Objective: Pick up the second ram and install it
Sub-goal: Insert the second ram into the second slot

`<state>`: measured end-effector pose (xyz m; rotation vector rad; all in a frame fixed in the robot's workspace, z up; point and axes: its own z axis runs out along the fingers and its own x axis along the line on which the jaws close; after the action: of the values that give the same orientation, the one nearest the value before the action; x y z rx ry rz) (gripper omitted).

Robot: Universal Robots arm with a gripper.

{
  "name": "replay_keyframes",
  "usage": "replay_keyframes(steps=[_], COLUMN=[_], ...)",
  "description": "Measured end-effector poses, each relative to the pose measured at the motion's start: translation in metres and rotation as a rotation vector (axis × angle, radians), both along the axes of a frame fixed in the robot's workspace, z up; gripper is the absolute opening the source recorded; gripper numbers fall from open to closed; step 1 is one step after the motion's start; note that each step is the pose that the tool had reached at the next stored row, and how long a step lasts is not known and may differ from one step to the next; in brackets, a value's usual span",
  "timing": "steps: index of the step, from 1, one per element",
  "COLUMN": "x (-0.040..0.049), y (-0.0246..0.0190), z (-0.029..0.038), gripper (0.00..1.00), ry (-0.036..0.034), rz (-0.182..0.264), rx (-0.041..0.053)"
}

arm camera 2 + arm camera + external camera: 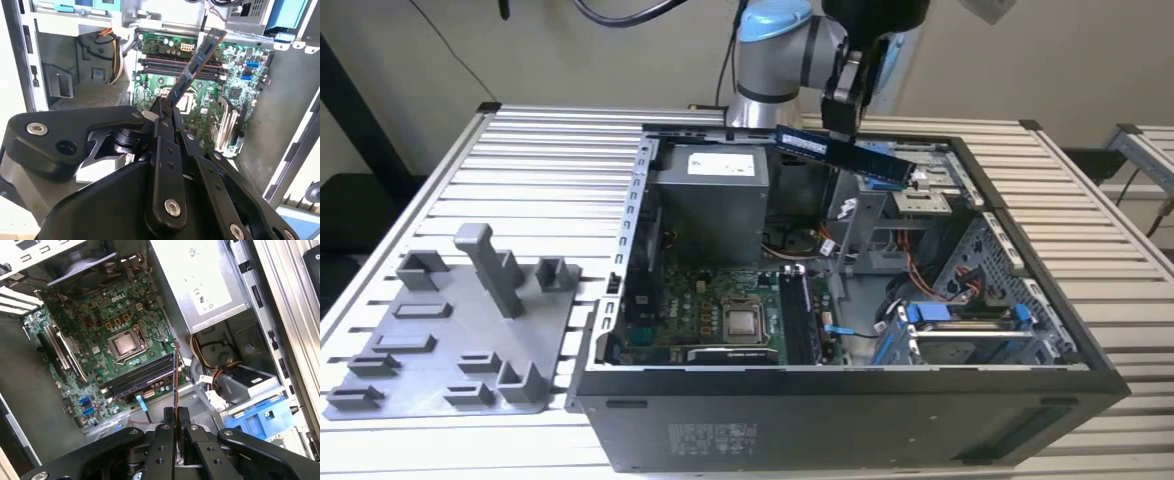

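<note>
The second ram (843, 155) is a thin dark blue board with a white label, hanging slanted above the open computer case (627, 250). My gripper (838, 118) is shut on it from above, near the case's back wall. In the second wrist view the ram (196, 62) sticks out past my gripper (165, 109) over the green motherboard (165, 85). The first wrist view shows the ram (175, 377) edge-on as a thin line between the fingers (161, 436). It is at an angle to the long black memory slots (137, 377) beside the processor (125, 346), well clear of them.
A grey power supply (710, 200) fills the case's back corner at the exterior view's left. Drive cages with blue clips (961, 320) and loose cables (927, 280) stand at the right. A grey holder plate with upright blocks (454, 340) lies on the slatted table (547, 150) left of the case.
</note>
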<state>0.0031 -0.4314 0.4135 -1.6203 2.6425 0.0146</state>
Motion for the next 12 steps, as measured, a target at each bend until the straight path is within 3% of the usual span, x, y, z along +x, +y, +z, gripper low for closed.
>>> replay_keyframes(steps=[6, 12], x=[0.0000, 0.0000], y=[0.0000, 0.0000], z=[-0.0005, -0.0013], gripper=[0.14, 0.14], ry=[0.0058, 0.0067], rz=[-0.034, -0.097], rx=[-0.0001, 0.0002])
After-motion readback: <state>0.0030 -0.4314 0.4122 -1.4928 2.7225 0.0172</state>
